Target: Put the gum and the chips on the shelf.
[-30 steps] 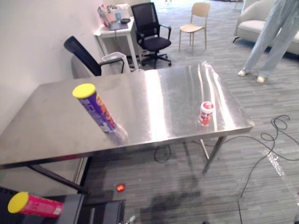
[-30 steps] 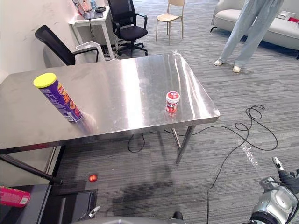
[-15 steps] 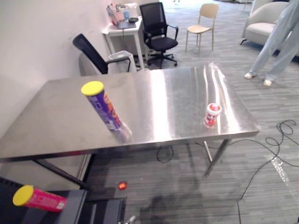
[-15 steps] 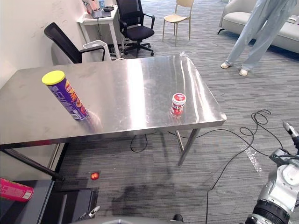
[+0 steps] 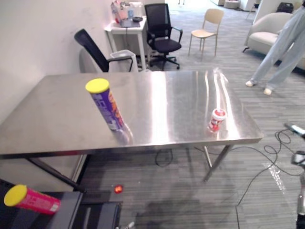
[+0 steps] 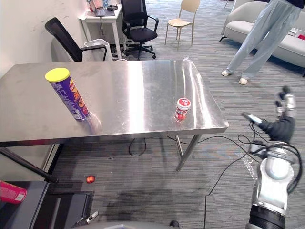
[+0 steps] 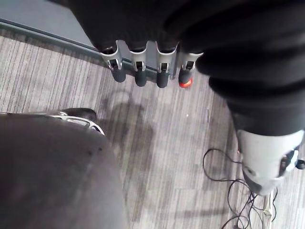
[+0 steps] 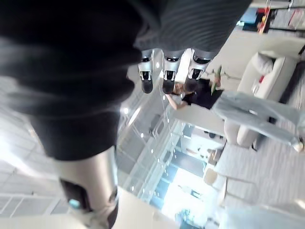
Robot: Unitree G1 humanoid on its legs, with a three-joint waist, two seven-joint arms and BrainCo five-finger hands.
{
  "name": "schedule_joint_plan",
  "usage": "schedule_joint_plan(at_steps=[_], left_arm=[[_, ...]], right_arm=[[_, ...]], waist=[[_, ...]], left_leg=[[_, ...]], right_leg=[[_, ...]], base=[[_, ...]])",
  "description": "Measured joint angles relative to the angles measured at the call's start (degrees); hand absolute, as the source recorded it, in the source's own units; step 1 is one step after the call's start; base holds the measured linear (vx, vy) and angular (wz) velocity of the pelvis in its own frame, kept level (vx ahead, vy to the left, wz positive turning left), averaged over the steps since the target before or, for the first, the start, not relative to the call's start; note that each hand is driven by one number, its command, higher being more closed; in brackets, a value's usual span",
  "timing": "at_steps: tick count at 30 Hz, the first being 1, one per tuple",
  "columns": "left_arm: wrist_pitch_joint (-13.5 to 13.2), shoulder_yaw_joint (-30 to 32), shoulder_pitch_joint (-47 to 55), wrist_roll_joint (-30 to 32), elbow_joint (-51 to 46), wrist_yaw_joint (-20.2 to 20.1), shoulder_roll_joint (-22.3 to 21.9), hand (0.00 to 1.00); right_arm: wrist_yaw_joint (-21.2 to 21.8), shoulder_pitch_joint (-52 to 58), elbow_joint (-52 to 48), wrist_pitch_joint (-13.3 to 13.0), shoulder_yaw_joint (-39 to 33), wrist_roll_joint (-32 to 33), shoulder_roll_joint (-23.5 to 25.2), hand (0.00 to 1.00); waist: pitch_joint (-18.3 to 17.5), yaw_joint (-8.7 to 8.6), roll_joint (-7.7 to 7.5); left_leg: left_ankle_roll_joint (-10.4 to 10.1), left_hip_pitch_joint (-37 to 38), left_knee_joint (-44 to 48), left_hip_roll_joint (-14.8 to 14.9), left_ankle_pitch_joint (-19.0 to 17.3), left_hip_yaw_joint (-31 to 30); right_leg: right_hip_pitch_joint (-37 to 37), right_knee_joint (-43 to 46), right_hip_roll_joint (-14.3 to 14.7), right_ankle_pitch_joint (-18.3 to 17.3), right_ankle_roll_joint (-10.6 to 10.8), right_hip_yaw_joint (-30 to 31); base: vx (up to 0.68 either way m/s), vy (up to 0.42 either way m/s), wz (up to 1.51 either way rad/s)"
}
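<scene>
Tall purple cylindrical chips can (image 5: 106, 103) with a yellow lid: it stands upright on the steel table (image 5: 167, 100), near the front edge on the left. Small red-and-white gum canister (image 5: 216, 119): upright near the table's front right corner, well apart from the can. Dark shelf (image 5: 69, 210): low at left, bearing a pink yellow-lidded tube (image 5: 32, 200) on its side.

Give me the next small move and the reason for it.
Probably reach the right hand toward the gum jar. That hand is open and empty, up in the air off the table's right end, and the gum stands near that end, while the chips can stands far to the left.
</scene>
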Motion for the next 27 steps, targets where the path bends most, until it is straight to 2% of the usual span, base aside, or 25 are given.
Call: schedule_joint_plan(at_steps=[5, 10, 15, 21, 27], left_arm=[[-0.3, -0.4, 0.1, 0.0, 0.0, -0.1, 0.0, 0.00], [-0.3, -0.7, 0.1, -0.2, -0.1, -0.3, 0.0, 0.00], [-0.4, -0.8, -0.1, -0.3, -0.6, 0.0, 0.1, 0.00], [-0.4, -0.8, -0.1, -0.3, -1.7, 0.6, 0.1, 0.00], [-0.4, -0.9, -0.1, -0.3, -1.7, 0.7, 0.0, 0.00]], right_arm=[[2.7, 0.8, -0.6, 0.0, 4.7, 0.5, 0.0, 0.00], [3.0, 1.2, -0.6, 0.0, 7.0, 1.1, 0.2, 0.00], [1.9, 0.5, 0.5, 0.1, 8.6, 1.1, 1.9, 0.00], [1.4, -2.9, 4.6, 0.1, 9.2, 1.2, 2.0, 0.00], [-0.8, -6.1, 9.1, 0.1, 11.0, 2.5, 2.4, 0.00]], waist=[[0.3, 0.21, 0.31], [1.9, 0.42, 1.00], [3.6, 0.99, 0.88], [3.9, 1.63, 0.55], [4.3, 2.23, 0.98]], left_leg=[[0.0, -2.0, 0.9, 0.1, 0.0, -0.5], [0.0, -2.8, 1.1, 0.2, 0.0, -1.1], [0.0, -3.5, 1.7, 0.4, 0.0, -1.3], [0.0, -3.5, 2.0, 0.3, 0.0, -1.4], [0.0, -3.5, 2.2, 0.3, 0.0, -1.4]], right_leg=[[-1.5, 0.2, 0.0, 0.1, 0.1, -0.2], [-1.8, 0.3, 0.0, 0.1, 0.1, -0.6], [-2.4, 0.8, 0.0, 0.1, 0.1, -0.7], [-2.4, 1.2, -0.1, 0.1, 0.0, -0.6], [-2.3, 1.2, -0.2, 0.1, 0.0, -0.6]], base=[[-0.01, -0.009, 0.04], [0.00, -0.007, 0.05], [0.00, 0.001, 0.01], [0.00, 0.000, 0.00], [-0.01, -0.001, 0.00]])
